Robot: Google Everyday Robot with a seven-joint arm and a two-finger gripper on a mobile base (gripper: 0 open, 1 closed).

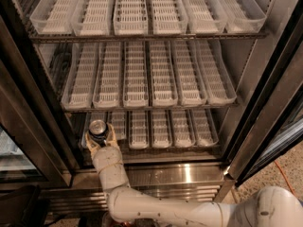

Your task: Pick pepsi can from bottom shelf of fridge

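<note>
The pepsi can (97, 128) shows its silver top and dark side at the left front end of the bottom shelf (156, 131) of the fridge (151, 79). My gripper (99, 137) reaches up from below on the white arm and is shut on the can, one finger on each side of it. The can stands upright at the shelf's front edge, just above the shiny steel sill (180, 155).
Two upper racks of clear lane trays (147, 74) hang above the can. A black door frame (28, 103) stands close on the left, another (265, 112) on the right. The steel base with vent slats (180, 183) lies below.
</note>
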